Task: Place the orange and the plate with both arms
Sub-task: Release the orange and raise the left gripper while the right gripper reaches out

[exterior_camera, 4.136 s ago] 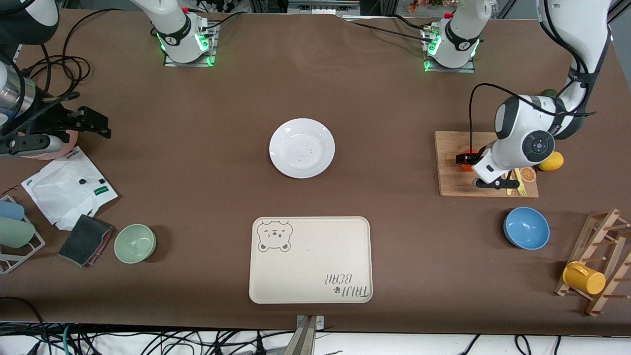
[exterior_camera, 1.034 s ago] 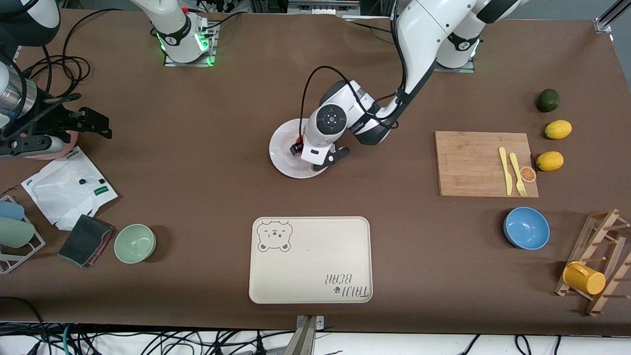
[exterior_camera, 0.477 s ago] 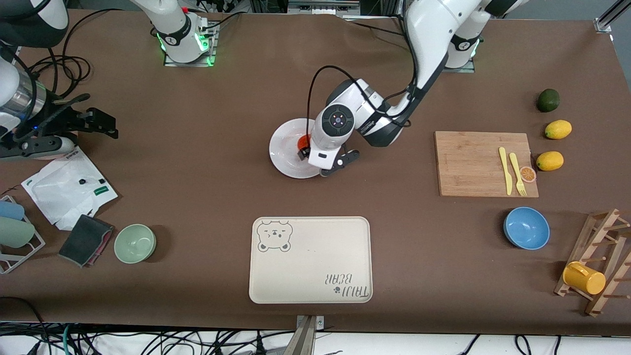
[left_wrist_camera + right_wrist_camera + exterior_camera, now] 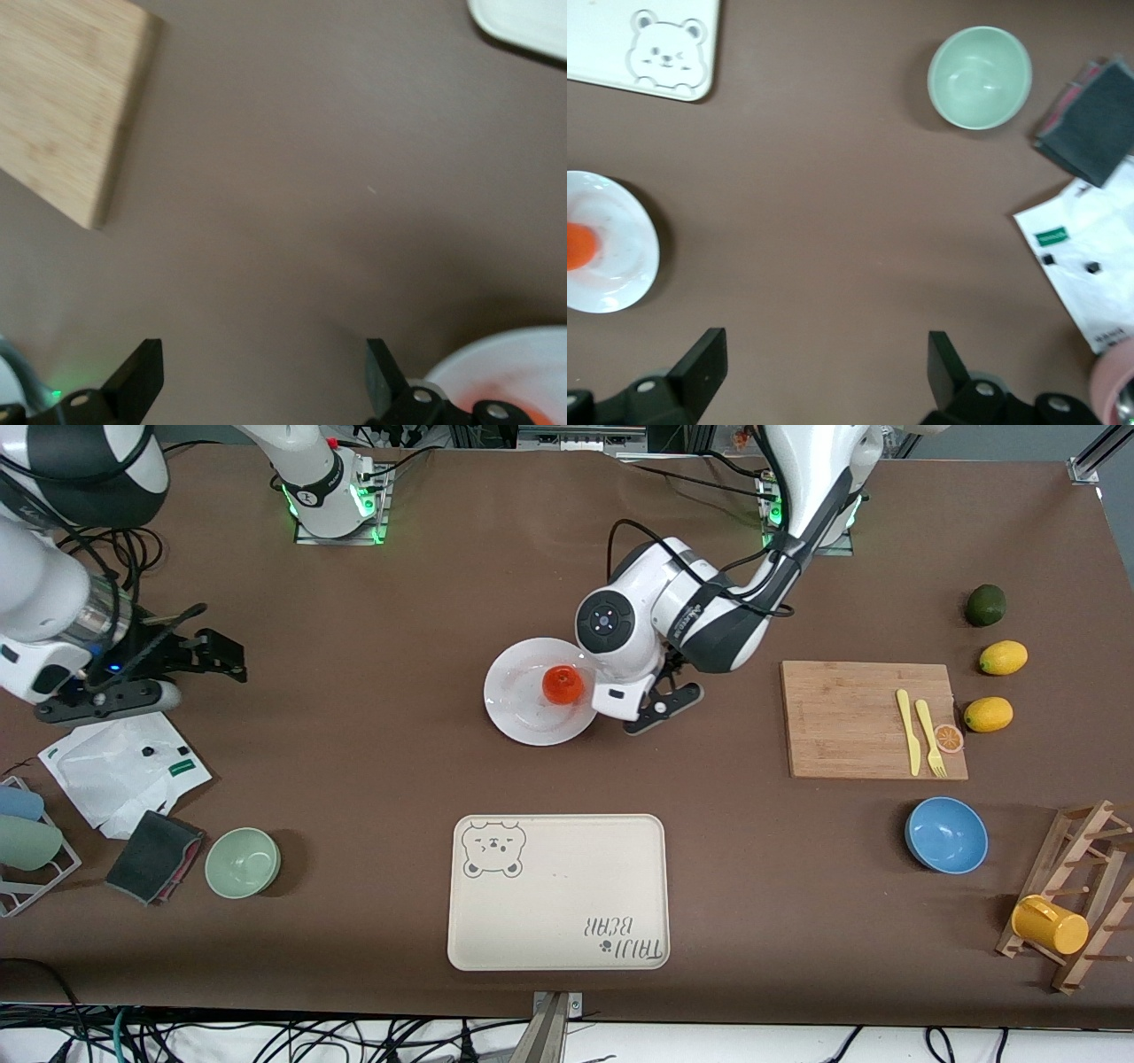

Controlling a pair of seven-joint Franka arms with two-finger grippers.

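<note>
Now the orange point(image 4: 563, 684) sits on the plate point(image 4: 518, 722), the released left hand point(image 4: 651, 707) just beside its rim, while the right hand point(image 4: 190, 657), also spread, is on the move well apart.

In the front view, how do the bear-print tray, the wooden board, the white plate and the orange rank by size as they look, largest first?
1. Bear-print tray
2. Wooden board
3. White plate
4. Orange, lying on the plate

The tray lies nearer to the camera, but its lead is plain anyway.
</note>
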